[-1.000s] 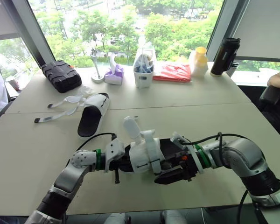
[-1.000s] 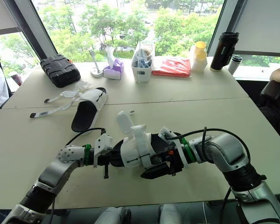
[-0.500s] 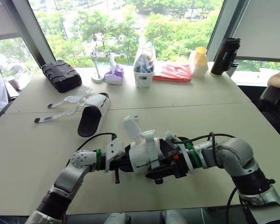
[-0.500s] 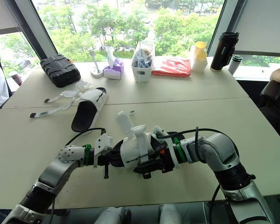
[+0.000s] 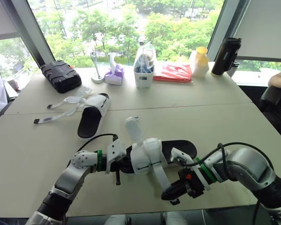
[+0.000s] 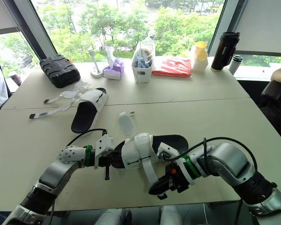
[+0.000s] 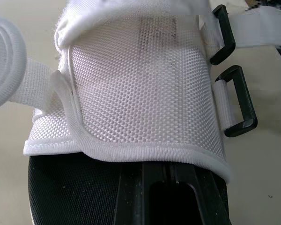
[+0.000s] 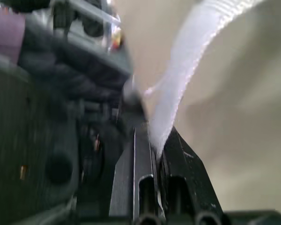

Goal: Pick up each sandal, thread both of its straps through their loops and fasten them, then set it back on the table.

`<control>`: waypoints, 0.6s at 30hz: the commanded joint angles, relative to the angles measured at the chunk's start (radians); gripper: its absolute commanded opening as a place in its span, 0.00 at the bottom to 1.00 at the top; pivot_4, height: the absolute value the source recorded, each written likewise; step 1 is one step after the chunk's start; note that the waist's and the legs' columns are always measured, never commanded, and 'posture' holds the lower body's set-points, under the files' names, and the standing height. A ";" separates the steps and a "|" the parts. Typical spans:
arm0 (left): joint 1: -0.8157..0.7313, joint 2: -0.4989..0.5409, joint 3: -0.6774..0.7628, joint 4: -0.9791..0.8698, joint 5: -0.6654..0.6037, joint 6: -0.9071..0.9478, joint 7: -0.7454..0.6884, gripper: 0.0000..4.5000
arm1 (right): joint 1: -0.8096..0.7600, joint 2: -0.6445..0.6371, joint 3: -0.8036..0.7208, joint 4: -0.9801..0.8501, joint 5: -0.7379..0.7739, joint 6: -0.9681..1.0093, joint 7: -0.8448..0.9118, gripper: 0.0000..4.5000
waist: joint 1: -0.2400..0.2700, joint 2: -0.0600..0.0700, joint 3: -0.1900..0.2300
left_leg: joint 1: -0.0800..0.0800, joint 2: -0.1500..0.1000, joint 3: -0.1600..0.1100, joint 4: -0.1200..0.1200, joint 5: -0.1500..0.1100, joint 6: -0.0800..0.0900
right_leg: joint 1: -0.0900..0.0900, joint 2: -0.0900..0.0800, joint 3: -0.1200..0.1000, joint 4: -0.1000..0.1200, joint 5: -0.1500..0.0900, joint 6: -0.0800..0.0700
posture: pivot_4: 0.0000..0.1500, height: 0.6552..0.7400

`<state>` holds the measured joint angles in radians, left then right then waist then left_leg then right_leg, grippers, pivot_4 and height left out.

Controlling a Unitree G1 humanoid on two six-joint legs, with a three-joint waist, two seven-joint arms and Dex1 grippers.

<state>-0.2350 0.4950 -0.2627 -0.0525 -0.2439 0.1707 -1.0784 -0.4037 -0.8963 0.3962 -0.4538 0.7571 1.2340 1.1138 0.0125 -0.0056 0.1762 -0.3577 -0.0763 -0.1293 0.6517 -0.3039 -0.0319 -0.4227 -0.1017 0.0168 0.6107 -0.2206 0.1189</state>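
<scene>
We list the sandal (image 5: 149, 158): left gripper (image 5: 125, 164) tucked shut under its white upper, right gripper (image 5: 171, 193) pinching one strap (image 5: 159, 175) taut for threading.

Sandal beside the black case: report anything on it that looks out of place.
The far sandal lies flat, but its two white straps are undone and trail loose over the table toward the robot's left. Nothing on it looks torn, and nothing is spilled.

White woven-mesh sandal (image 7: 140, 84), matt black loops (image 7: 239, 101)
</scene>
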 commanded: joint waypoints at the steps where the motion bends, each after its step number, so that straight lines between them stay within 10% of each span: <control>1: 0.025 0.004 -0.057 0.036 0.037 0.035 -0.009 0.00 | 0.010 -0.072 0.068 -0.056 -0.067 -0.127 0.098 0.00 | 0.001 0.000 0.000 | 0.000 0.000 0.000 0.000 0.000 0.000 | 0.000 0.000 0.000 0.000 0.000 0.001 | 1.00 1.00; 18: 0.031 0.014 -0.081 0.044 0.072 0.030 -0.011 0.00 | -0.174 -0.053 -0.129 -0.052 0.013 -0.132 0.126 0.00 | 0.003 0.000 0.000 | 0.000 0.000 -0.001 0.000 0.000 0.000 | 0.000 0.000 0.000 0.000 -0.001 0.001 | 1.00 1.00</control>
<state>-0.2378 0.5001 -0.2764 -0.0545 -0.2230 0.1701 -1.0788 -0.5580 -0.9588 0.3098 -0.5018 0.7302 1.0878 1.2424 0.0153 -0.0058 0.1762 -0.3577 -0.0762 -0.1305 0.6513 -0.3043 -0.0316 -0.4224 -0.1019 0.0164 0.6104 -0.2214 0.1198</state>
